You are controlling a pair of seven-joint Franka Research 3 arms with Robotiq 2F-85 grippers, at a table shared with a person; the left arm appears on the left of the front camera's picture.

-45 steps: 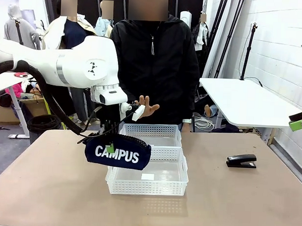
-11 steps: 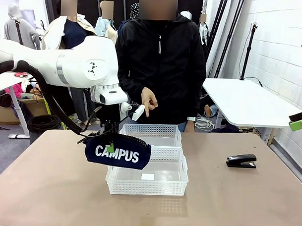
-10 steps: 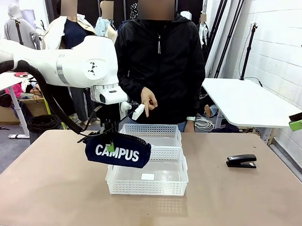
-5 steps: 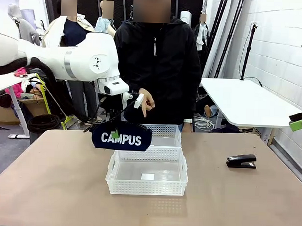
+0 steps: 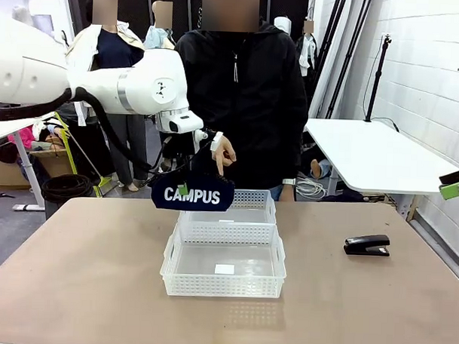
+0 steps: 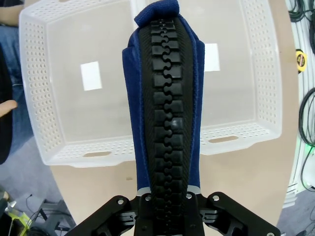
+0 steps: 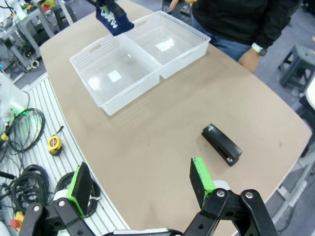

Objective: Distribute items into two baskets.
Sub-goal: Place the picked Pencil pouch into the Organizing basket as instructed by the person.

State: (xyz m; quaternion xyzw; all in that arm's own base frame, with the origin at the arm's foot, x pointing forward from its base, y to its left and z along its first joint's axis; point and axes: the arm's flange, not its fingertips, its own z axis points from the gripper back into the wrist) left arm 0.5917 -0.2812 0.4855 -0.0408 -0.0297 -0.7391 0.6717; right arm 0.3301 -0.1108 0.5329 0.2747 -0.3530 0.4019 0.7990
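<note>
Clamped tight in left gripper [image 5: 184, 188]: navy pouch [image 5: 192, 195], hanging above left edge of the baskets [image 5: 224, 285]. Risk on release: draping over a rim or straddling both baskets through off-centre placement. Stapler [image 5: 366, 244] on table [image 5: 75, 272], well right.

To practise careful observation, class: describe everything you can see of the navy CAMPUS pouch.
The pouch is dark navy fabric with white CAMPUS lettering on its side; the left wrist view shows a wide black ribbed strip, like a chunky zip, along its top edge. It hangs in the air, roughly level, above the white baskets, pinched between the fingers of the shut left gripper. Nothing else clearly touches it.
</note>
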